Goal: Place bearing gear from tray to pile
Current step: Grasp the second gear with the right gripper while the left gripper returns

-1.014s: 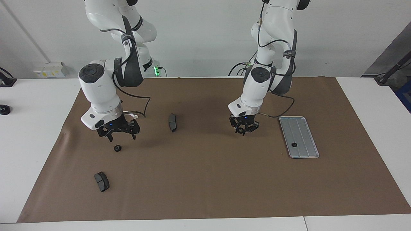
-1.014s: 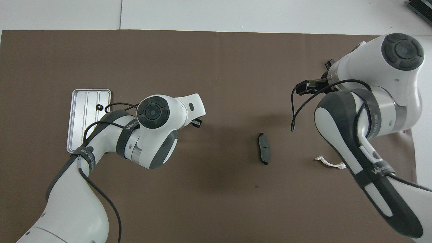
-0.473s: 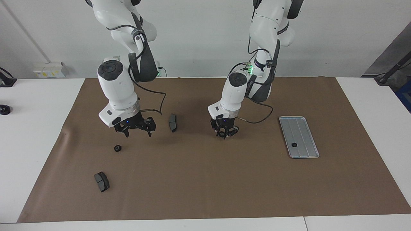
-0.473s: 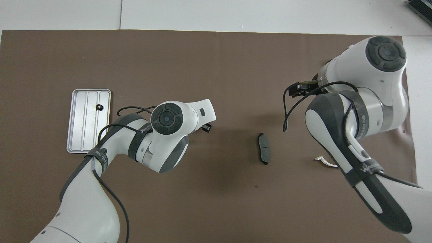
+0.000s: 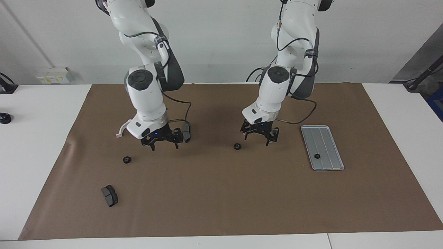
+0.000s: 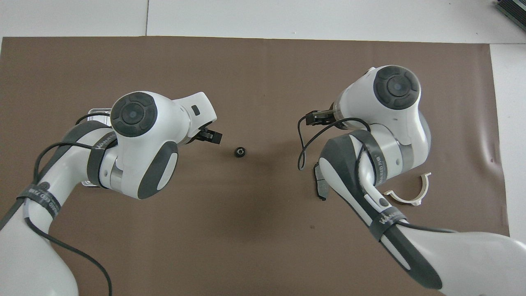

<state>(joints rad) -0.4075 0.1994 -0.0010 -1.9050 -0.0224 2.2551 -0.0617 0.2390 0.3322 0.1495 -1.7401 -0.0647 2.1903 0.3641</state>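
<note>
Brown mat (image 5: 221,193): tray (image 5: 328,138) holds one bearing gear (image 5: 317,156); second gear (image 5: 237,146) lies mid-mat. Left gripper (image 5: 258,137) spread wide, empty, just beside it. Right gripper (image 5: 164,142) likewise wide, empty.

High facing view, steep overhead view; both share brown mat (image 5: 221,193).

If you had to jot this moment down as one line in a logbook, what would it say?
left claw: open, over mat beside gear | right claw: open, empty, over mat | tray: one gear left
</note>
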